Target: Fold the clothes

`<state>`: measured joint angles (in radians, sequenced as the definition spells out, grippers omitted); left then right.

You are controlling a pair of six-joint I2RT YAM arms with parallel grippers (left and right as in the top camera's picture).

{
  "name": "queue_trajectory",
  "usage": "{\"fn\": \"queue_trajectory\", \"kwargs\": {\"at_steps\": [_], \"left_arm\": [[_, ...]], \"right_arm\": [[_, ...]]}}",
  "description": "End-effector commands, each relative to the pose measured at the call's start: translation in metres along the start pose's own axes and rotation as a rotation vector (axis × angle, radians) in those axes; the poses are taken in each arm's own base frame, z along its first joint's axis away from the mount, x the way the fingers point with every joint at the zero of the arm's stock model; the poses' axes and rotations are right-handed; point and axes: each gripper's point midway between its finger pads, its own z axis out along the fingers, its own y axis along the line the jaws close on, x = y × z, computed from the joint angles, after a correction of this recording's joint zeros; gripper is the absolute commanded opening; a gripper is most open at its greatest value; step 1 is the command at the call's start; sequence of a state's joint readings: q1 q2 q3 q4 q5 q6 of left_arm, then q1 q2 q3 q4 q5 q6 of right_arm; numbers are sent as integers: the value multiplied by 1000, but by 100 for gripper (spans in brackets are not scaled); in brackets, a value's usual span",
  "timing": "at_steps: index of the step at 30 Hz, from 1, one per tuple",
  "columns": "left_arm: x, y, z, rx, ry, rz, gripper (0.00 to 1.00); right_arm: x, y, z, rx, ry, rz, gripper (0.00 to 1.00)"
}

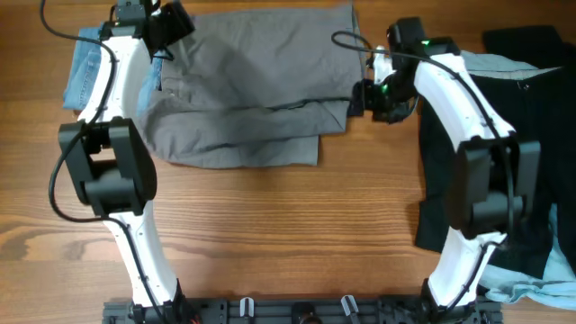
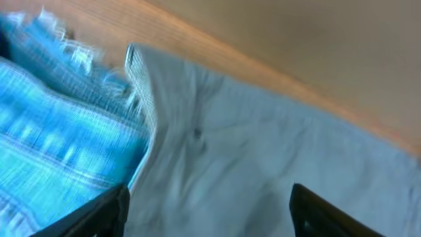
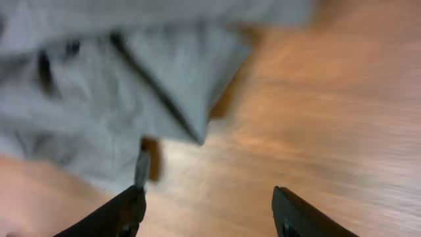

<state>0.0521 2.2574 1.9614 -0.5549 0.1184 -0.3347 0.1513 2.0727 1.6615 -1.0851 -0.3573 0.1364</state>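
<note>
The grey shorts (image 1: pixel 252 85) lie folded in layers across the far middle of the table. My left gripper (image 1: pixel 166 27) hovers open over their far left corner, where the grey cloth (image 2: pixel 250 151) meets the blue denim shorts (image 2: pixel 52 145). My right gripper (image 1: pixel 364 97) is open just off the shorts' right edge, above bare wood, with the grey folded corner (image 3: pixel 164 85) ahead of its fingers (image 3: pixel 207 207). Black shorts (image 1: pixel 504 144) lie at the right over a pale-blue garment (image 1: pixel 540 288).
The denim shorts (image 1: pixel 85 67) poke out at the far left beside my left arm. The wooden table (image 1: pixel 288 234) runs to the front edge, where a black rail (image 1: pixel 270 310) sits.
</note>
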Motion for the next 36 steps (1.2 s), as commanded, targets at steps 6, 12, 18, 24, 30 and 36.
{"fn": "queue_trajectory", "kwargs": {"at_steps": [6, 12, 18, 24, 30, 36], "left_arm": [[-20, -25, -123, 18, -24, 124, 83], [-1, -18, -164, -25, 43, 174, 85], [16, -4, -169, -89, 114, 182, 86], [28, 4, -172, -122, 163, 181, 86], [53, 16, -179, -172, 271, 171, 100], [93, 28, -178, -200, 418, 108, 100]], "right_arm": [[49, 62, 61, -57, 133, -178, 66], [76, 50, 97, 35, 160, -106, 65], [96, 72, 108, -156, 207, -125, 26], [85, 23, 55, 125, 122, -20, 4], [123, -58, -83, 444, 5, 324, 4], [152, -65, -135, 413, -81, 401, 5]]}}
